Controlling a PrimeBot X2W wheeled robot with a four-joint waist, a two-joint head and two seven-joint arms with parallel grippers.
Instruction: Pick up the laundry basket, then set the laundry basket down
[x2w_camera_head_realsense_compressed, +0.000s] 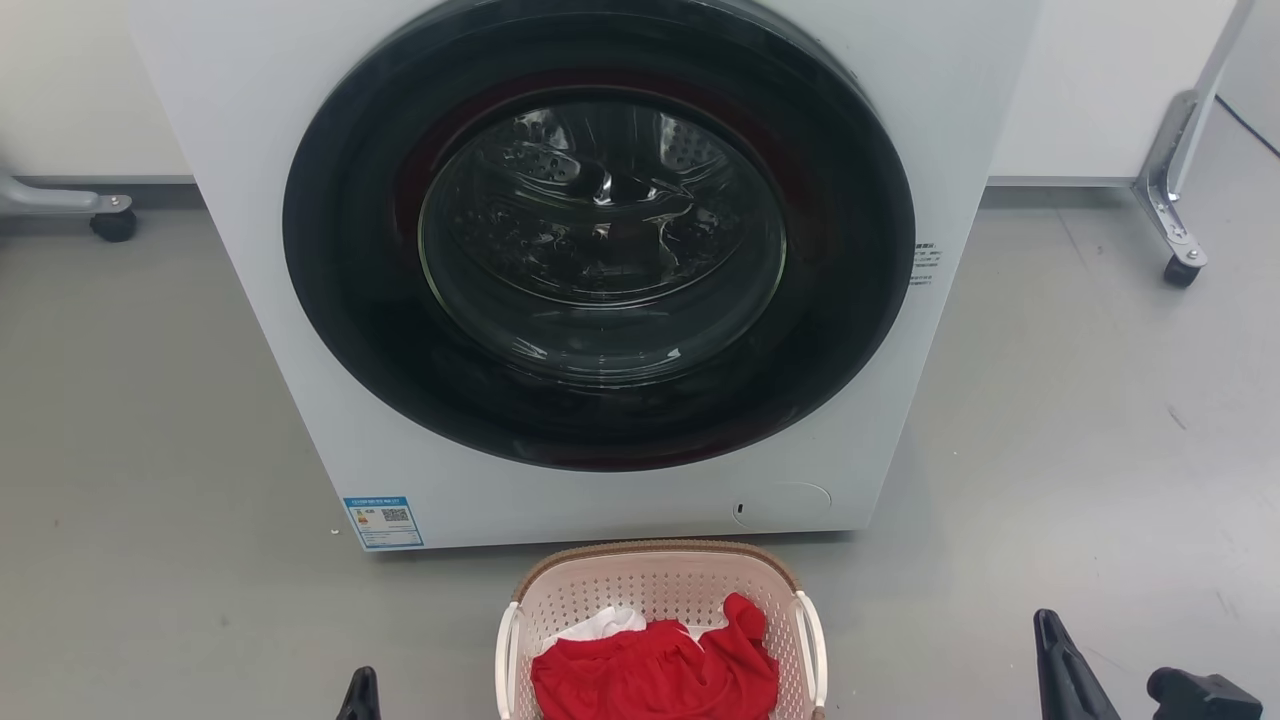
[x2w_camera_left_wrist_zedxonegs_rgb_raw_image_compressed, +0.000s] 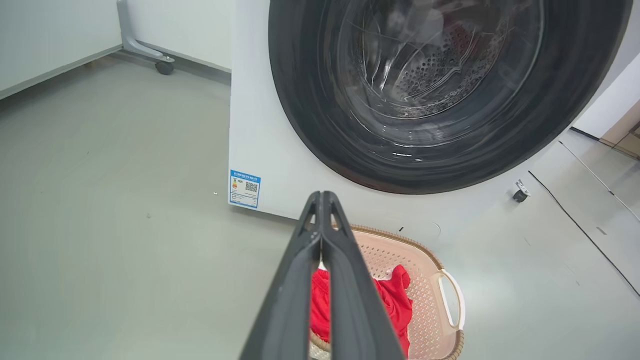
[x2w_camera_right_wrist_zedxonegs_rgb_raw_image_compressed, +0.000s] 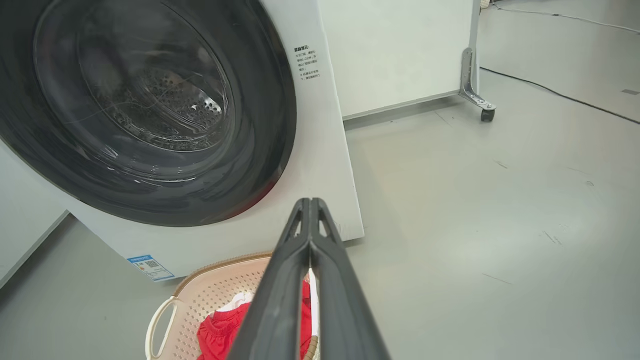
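Note:
The laundry basket (x2w_camera_head_realsense_compressed: 655, 588) stands on the grey floor just in front of the washer, pale pinkish-beige with a brown rim and white side handles. Red clothing (x2w_camera_head_realsense_compressed: 650, 675) and a bit of white cloth (x2w_camera_head_realsense_compressed: 600, 625) lie in it. My left gripper (x2w_camera_head_realsense_compressed: 360, 697) is left of the basket and apart from it. Its fingers are pressed together with nothing between them in the left wrist view (x2w_camera_left_wrist_zedxonegs_rgb_raw_image_compressed: 322, 196), where the basket (x2w_camera_left_wrist_zedxonegs_rgb_raw_image_compressed: 425, 285) lies beyond them. My right gripper (x2w_camera_head_realsense_compressed: 1060, 660) is well to the basket's right, also shut and holding nothing (x2w_camera_right_wrist_zedxonegs_rgb_raw_image_compressed: 310, 202), with the basket (x2w_camera_right_wrist_zedxonegs_rgb_raw_image_compressed: 220, 290) at lower left.
A white front-loading washer (x2w_camera_head_realsense_compressed: 600, 270) with its dark round door shut stands right behind the basket. Wheeled metal feet of white panels sit at the far left (x2w_camera_head_realsense_compressed: 112, 222) and far right (x2w_camera_head_realsense_compressed: 1180, 268). A black cable (x2w_camera_left_wrist_zedxonegs_rgb_raw_image_compressed: 580, 225) runs across the floor.

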